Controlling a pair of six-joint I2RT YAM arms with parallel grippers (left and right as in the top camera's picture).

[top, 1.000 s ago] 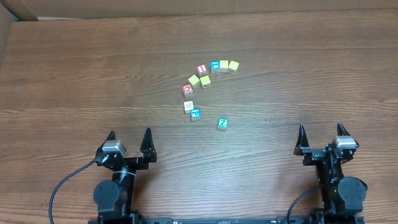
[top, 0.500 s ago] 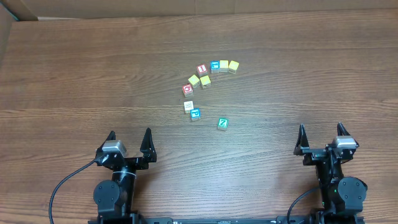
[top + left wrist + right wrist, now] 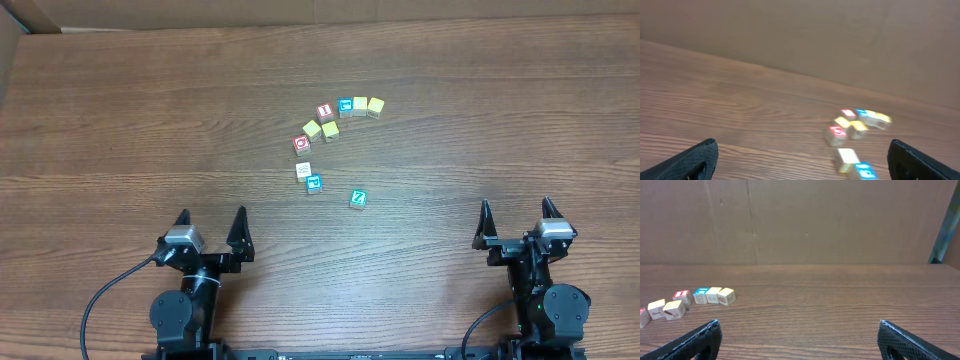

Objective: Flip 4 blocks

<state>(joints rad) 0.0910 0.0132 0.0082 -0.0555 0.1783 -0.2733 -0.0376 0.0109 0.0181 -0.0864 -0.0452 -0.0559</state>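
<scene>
The left gripper [image 3: 210, 214] and right gripper [image 3: 515, 205] sit at the bottom of the frame, both wide open and holding nothing. The blocks [image 3: 304, 171] lie in a small bunch just above the middle, the Z block [image 3: 357, 198] lowest. It looks like the very start, though the left wrist view is blurry. Next an arm must reach out, pinch one block and tip it over.

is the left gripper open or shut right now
Open: the left gripper shows its two black fingers wide apart, gripping nothing, in overhead and wrist views.
</scene>
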